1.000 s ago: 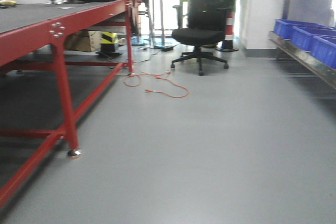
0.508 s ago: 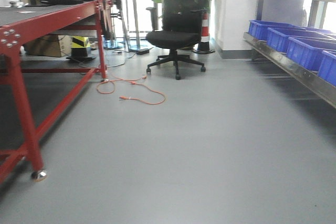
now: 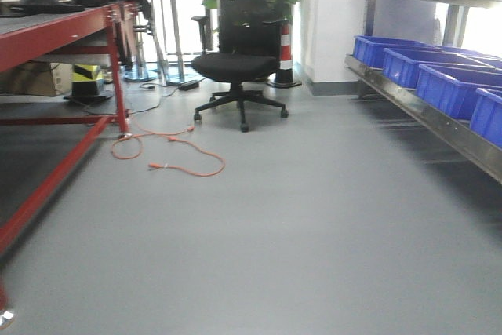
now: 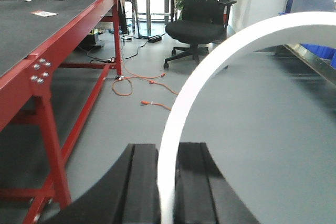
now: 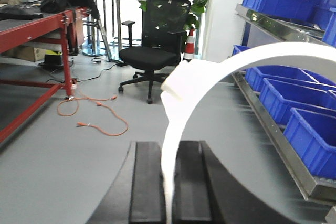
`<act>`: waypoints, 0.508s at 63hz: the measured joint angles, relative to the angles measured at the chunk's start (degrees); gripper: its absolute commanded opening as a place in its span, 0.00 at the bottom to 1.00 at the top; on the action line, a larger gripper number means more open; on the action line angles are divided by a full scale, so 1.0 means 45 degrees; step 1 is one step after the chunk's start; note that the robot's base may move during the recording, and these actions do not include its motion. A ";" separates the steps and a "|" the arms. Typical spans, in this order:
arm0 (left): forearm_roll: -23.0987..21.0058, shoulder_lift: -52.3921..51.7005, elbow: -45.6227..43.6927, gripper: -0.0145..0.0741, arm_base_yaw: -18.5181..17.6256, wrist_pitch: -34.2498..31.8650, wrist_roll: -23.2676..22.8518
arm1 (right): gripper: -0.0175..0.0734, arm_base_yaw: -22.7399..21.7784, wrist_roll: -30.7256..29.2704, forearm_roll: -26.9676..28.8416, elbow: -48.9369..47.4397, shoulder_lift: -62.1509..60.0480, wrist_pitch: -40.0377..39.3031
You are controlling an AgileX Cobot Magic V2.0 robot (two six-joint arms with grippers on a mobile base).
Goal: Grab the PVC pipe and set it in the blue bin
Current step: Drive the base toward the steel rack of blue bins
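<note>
**Base swings toward the bins**

The white curved PVC pipe (image 4: 178,103) is pinched tight in the left gripper (image 4: 167,182); the right gripper (image 5: 168,182) clamps a matching arc (image 5: 173,129). Ahead, the red table (image 3: 55,33) slides off left and the blue bins (image 3: 451,84) grow on the right. The carry looks underway.

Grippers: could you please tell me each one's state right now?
Left gripper: closed on a white PVC pipe.
Right gripper: closed on a second PVC pipe.

- No words, brand names, numbers or signs can be read in any view.
- A small red-and-white card (image 4: 43,13) lies on the surface (image 4: 31,35); its print is too small to read.
</note>
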 measured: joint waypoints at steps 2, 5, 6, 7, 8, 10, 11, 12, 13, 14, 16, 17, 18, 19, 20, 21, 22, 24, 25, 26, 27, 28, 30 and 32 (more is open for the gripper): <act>0.0000 0.0000 0.0000 0.04 0.0000 0.0000 0.0000 | 0.01 0.0000 0.0000 0.0000 0.0000 0.0000 0.0000; 0.0000 0.0000 0.0000 0.04 0.0000 0.0000 0.0000 | 0.01 0.0000 0.0000 0.0000 0.0000 0.0000 0.0000; 0.0000 0.0000 0.0000 0.04 0.0000 0.0000 0.0000 | 0.01 0.0000 0.0000 0.0000 0.0000 0.0000 0.0000; 0.0000 0.0000 0.0000 0.04 0.0000 0.0000 0.0000 | 0.01 0.0000 0.0000 0.0000 0.0000 0.0000 0.0000; 0.0000 0.0000 0.0000 0.04 0.0000 0.0000 0.0000 | 0.01 0.0000 0.0000 0.0000 0.0000 0.0000 0.0000; 0.0000 0.0000 0.0000 0.04 0.0000 0.0000 0.0000 | 0.01 0.0000 0.0000 0.0000 0.0000 0.0000 0.0000; 0.0000 0.0000 0.0000 0.04 0.0000 0.0000 0.0000 | 0.01 0.0000 0.0000 0.0000 0.0000 0.0000 0.0000; 0.0000 0.0000 0.0000 0.04 0.0000 0.0000 0.0000 | 0.01 0.0000 0.0000 0.0000 0.0000 0.0000 0.0000; 0.0000 0.0000 0.0000 0.04 0.0000 0.0000 0.0000 | 0.01 0.0000 0.0000 0.0000 0.0000 0.0000 0.0000; 0.0000 0.0000 0.0000 0.04 0.0000 0.0000 0.0000 | 0.01 0.0000 0.0000 0.0000 0.0000 0.0000 0.0000; 0.0000 0.0000 0.0000 0.04 0.0000 0.0000 0.0000 | 0.01 0.0000 0.0000 0.0000 0.0000 0.0000 0.0000; 0.0000 0.0000 0.0000 0.04 0.0000 0.0000 0.0000 | 0.01 0.0000 0.0000 0.0000 0.0000 0.0000 0.0000; 0.0000 0.0000 0.0000 0.04 0.0000 0.0000 0.0000 | 0.01 0.0000 0.0000 0.0000 0.0000 0.0000 0.0000; 0.0000 0.0000 0.0000 0.04 0.0000 0.0000 0.0000 | 0.01 0.0000 0.0000 0.0000 0.0000 0.0000 0.0000; 0.0000 0.0000 0.0000 0.04 0.0000 0.0000 0.0000 | 0.01 0.0000 0.0000 0.0000 0.0000 0.0000 0.0000; 0.0000 0.0000 0.0000 0.04 0.0000 0.0000 0.0000 | 0.01 0.0000 0.0000 0.0000 0.0000 0.0000 0.0000; 0.0000 0.0000 0.0000 0.04 0.0000 0.0000 0.0000 | 0.01 0.0000 0.0000 0.0000 0.0000 0.0000 0.0000; 0.0000 0.0000 0.0000 0.04 0.0000 0.0000 0.0000 | 0.01 0.0000 0.0000 0.0000 0.0000 0.0000 0.0000; 0.0000 0.0000 0.0000 0.04 0.0000 0.0000 0.0000 | 0.01 0.0000 0.0000 0.0000 0.0000 0.0000 0.0000; 0.0000 0.0000 0.0000 0.04 0.0000 0.0000 0.0000 | 0.01 0.0000 0.0000 0.0000 0.0000 0.0000 0.0000; 0.0000 0.0000 0.0000 0.04 0.0000 0.0000 0.0000 | 0.01 0.0000 0.0000 0.0000 0.0000 0.0000 0.0000; 0.0000 0.0000 0.0000 0.04 0.0000 0.0000 0.0000 | 0.01 0.0000 0.0000 0.0000 0.0000 0.0000 0.0000; 0.0000 0.0000 0.0000 0.04 0.0000 0.0000 0.0000 | 0.01 0.0000 0.0000 0.0000 0.0000 0.0000 0.0000; 0.0000 0.0000 0.0000 0.04 0.0000 0.0000 0.0000 | 0.01 0.0000 0.0000 0.0000 0.0000 0.0000 0.0000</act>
